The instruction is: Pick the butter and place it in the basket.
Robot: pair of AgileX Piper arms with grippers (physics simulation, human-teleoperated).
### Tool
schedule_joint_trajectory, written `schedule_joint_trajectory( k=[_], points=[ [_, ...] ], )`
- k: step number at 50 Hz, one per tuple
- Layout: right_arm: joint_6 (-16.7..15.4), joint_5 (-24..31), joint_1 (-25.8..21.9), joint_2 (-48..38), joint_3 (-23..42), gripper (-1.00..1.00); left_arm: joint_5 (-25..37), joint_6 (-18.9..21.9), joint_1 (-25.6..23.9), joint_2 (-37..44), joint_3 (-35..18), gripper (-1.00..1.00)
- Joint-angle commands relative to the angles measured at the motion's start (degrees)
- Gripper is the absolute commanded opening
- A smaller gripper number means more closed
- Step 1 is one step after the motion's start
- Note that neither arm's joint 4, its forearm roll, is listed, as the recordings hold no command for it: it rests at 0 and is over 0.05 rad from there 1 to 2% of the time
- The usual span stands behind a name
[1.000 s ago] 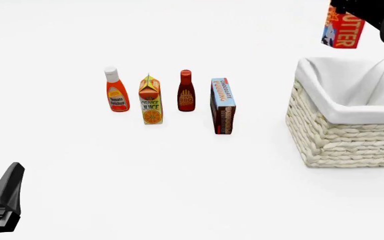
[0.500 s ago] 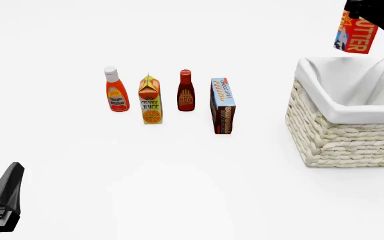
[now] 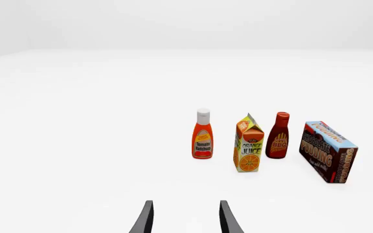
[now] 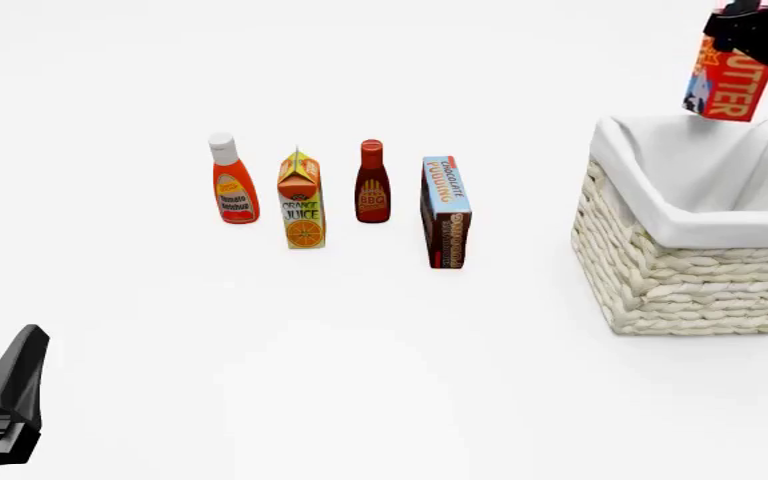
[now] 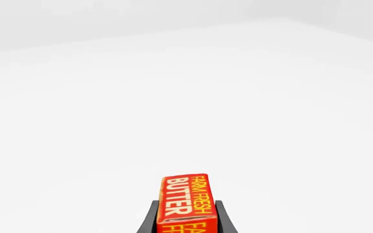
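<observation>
The butter (image 4: pixel 728 85), a red box with yellow lettering, hangs in the air just above the far rim of the basket (image 4: pixel 704 235), a big pale wicker basket with a white cloth lining at the table's right. My right gripper (image 4: pixel 744 35) is shut on the butter at its upper end. The right wrist view shows the butter (image 5: pixel 188 201) clamped between the two dark fingers (image 5: pixel 149 218). My left gripper (image 3: pixel 185 218) is open and holds nothing; its arm rests at the front left corner (image 4: pixel 4 400).
A row of groceries stands mid-table: tomato ketchup (image 4: pixel 233 182), orange juice carton (image 4: pixel 301 202), BBQ sauce bottle (image 4: pixel 372 183) and the chocolate pudding box (image 4: pixel 446 211). The pudding box is the one nearest the basket.
My right gripper has carried the butter to the right and slightly down, from beyond the basket's far rim to just above it. The left arm has stayed still.
</observation>
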State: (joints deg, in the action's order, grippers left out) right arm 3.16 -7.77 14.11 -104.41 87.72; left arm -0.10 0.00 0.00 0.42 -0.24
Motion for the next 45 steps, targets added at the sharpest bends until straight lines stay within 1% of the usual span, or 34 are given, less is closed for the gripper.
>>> schedule_joint_trajectory(
  k=[1,3,5,10,15,36,45],
  points=[
    [1.2,-3.0,2.4,3.0,-1.6,-1.0,0.0,0.0,0.0,0.0,0.0,1.0],
    [1.7,-3.2,2.8,3.4,-1.9,-1.0,0.0,0.0,0.0,0.0,0.0,1.0],
    [1.3,-3.9,2.8,3.9,-2.6,-1.0,0.0,0.0,0.0,0.0,0.0,1.0],
    [1.6,-4.0,2.8,4.0,-3.4,-1.0,0.0,0.0,0.0,0.0,0.0,1.0],
    [0.9,-4.6,2.5,4.6,-4.9,-1.0,0.0,0.0,0.0,0.0,0.0,1.0],
    [0.6,-6.1,2.0,7.3,-8.2,-1.0,0.0,0.0,0.0,0.0,0.0,1.0],
    [0.1,-7.2,1.7,9.6,-10.5,-1.0,0.0,0.0,0.0,0.0,0.0,1.0]
  ],
)
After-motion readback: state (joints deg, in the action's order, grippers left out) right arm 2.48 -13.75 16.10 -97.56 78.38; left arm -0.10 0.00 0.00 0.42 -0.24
